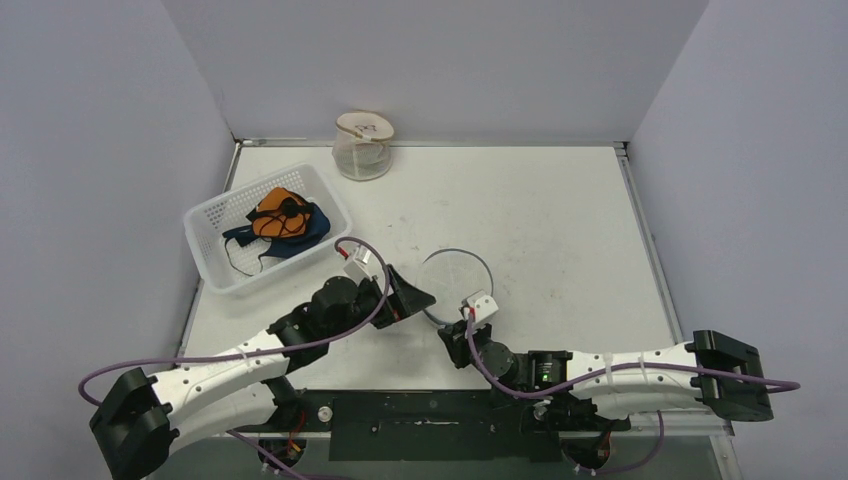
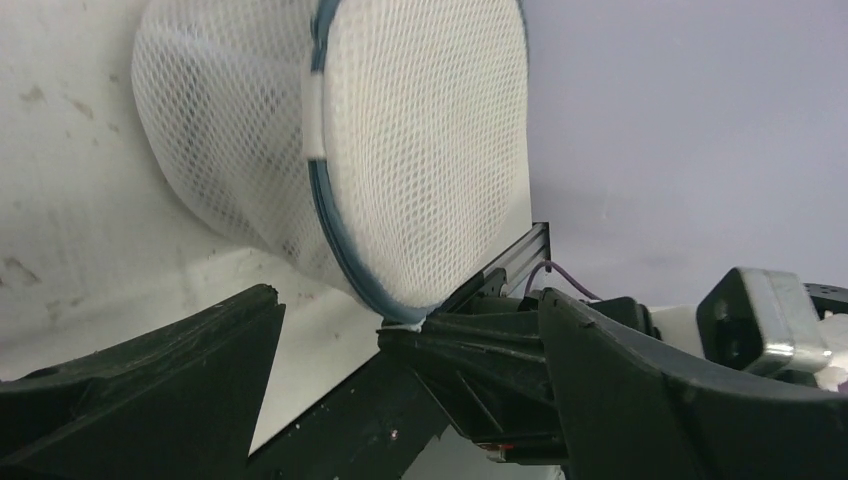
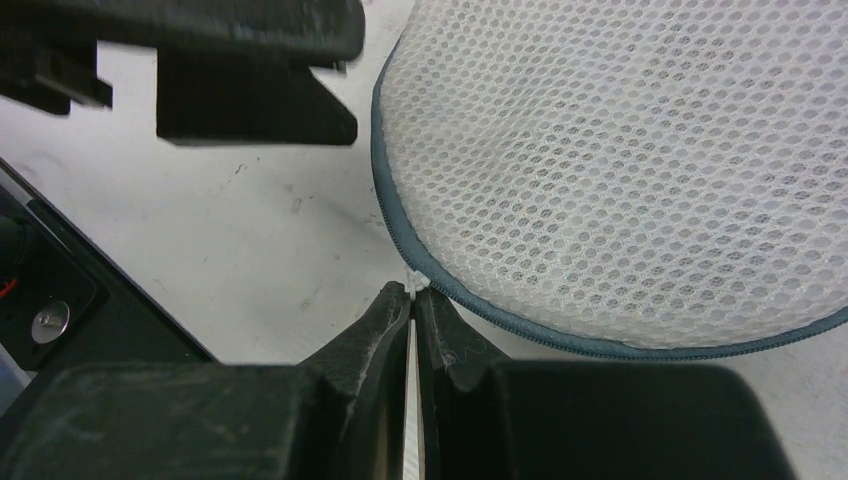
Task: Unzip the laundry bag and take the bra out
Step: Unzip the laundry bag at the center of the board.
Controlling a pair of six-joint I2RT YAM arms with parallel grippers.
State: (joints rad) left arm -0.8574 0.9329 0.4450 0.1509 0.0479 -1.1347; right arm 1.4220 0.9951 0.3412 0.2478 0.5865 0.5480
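**1. Laundry bag** (image 3: 620,170)
- Loc: dead ahead of the R fingertips, rim touching them. Also ahead of the L fingers (image 2: 150,390), framed between the pair, no contact seen.
- Form: round, domed.
- Mat'l: white open-weave mesh, w/ blue-grey zip tape (image 3: 380,190) round the rim.
- Handling (est.): light and soft. The mesh should dent under a squeeze, while the rim looks stiffer and keeps the circle. Likely to slide on the smooth tabletop (image 1: 560,220) unless braced. The weave could snag.
- Where to grip (est.): the tab for the zip run. Rim tape on the side away from the tab for the counter-hold, not the loose mesh.

**2. White tab** (image 3: 416,284)
- Small piece at the rim, prob. the zip pull. It sits right at the R fingertips.

**3. Bra**
- Not visible through the mesh. Can't tell if it is inside.

**4. R gripper** (image 3: 412,300)
- Fingers pressed together, nipping the white tab.

**5. L gripper** (image 2: 410,305)
- Fingers spread wide, holding nothing.

**6. Basket** (image 1: 215,268)
- White slotted plastic, rectangular. Well apart from the L fingers, off to their left.
- Holds orange and blue garments (image 1: 285,220) w/ dark straps.

**7. Upright mesh bag** (image 1: 363,150)
- Round, w/ lid. Far beyond both sets of fingertips.
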